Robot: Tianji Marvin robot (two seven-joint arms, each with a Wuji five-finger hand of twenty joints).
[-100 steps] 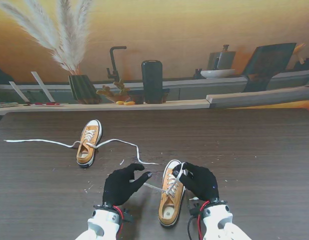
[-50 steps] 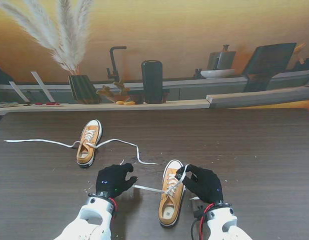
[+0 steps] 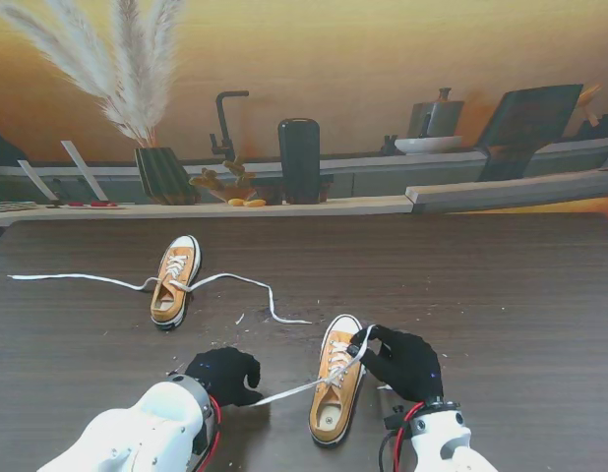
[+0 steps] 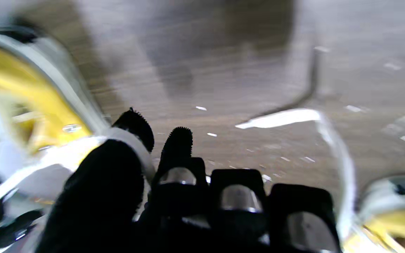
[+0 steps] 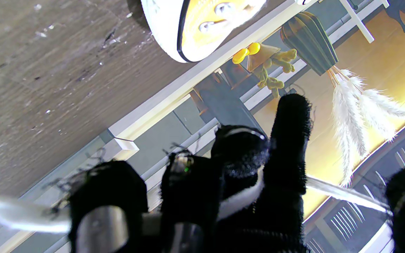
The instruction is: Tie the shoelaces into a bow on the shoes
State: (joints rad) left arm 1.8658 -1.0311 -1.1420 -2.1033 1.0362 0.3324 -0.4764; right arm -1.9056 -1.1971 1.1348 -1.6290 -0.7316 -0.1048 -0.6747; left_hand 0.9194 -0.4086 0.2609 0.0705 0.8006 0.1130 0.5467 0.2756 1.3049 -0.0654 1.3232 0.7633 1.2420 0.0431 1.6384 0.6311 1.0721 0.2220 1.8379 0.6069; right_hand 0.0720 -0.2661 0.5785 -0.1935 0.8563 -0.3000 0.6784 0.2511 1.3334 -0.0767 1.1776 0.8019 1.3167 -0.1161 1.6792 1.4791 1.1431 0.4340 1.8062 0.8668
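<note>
On the dark wood-grain worktop point(image 3: 501, 295), flecked with pale crumbs, the near mustard-yellow canvas sneaker with white rubber toe cap point(image 3: 335, 391) lies at 6 o'clock; the black-gloved left hand point(image 3: 225, 375), at 7 o'clock, is clenched on its flat white lace point(image 3: 289, 391), drawn taut; the black-gloved right hand point(image 3: 404, 362), at 5 o'clock, pinches the lace's other strand beside the eyelets; the second matching yellow sneaker point(image 3: 175, 281) sits at 8 o'clock, laces sprawled loose; the left wrist view is motion-blurred.

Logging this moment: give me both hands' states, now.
Left hand: closed on the shoelace of the nearer shoe.
Right hand: closed on that shoe's other lace end.
</note>
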